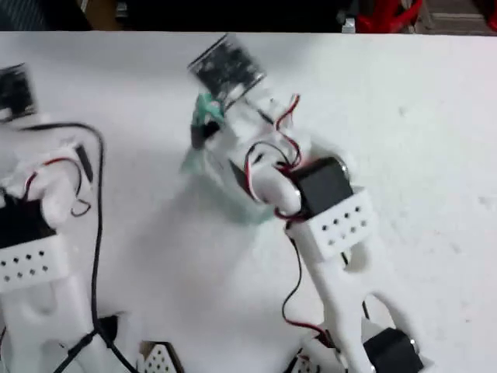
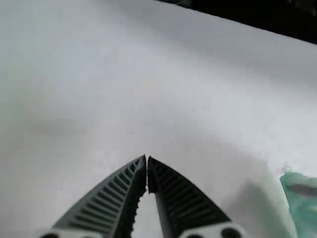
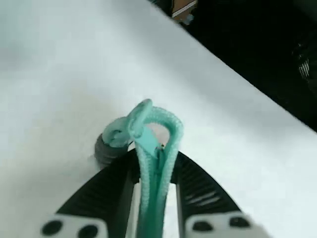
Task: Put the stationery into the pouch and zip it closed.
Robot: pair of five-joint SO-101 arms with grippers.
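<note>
The teal mesh pouch (image 3: 153, 130) is pinched at its zipper end between the fingers of my right gripper (image 3: 153, 166), which is shut on it. A looped teal zipper pull (image 3: 130, 126) sticks out beside a grey rounded object (image 3: 102, 150). In the high view the pouch (image 1: 203, 109) shows as teal patches around and under the right arm (image 1: 311, 194) at mid-table, and most of it is hidden by the arm. My left gripper (image 2: 146, 162) is shut with nothing in it, low over bare white table. A teal corner of the pouch (image 2: 299, 196) lies off to its side.
The left arm (image 1: 39, 225) stands at the table's left side with a black cable (image 1: 97, 233) running along it. The white table (image 1: 419, 124) has free room to the right and at the far edge, beyond which it is dark.
</note>
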